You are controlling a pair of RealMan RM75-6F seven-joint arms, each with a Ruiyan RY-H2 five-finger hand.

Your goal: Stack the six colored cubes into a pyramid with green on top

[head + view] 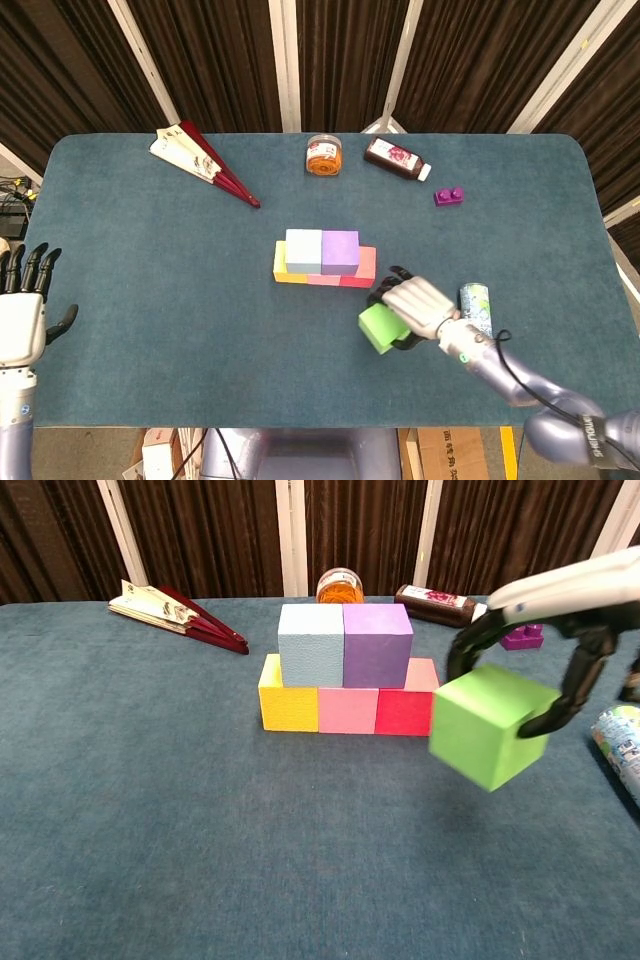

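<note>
My right hand grips the green cube from above and holds it in the air, to the right of the stack and nearer than it. The stack has a yellow cube, a pink cube and a red cube in a row on the table, with a light blue cube and a purple cube on top of them. My left hand hovers open at the table's left edge, far from the cubes.
A drink can lies just right of my right hand. At the back are a folded fan, an orange jar, a dark bottle and a small purple brick.
</note>
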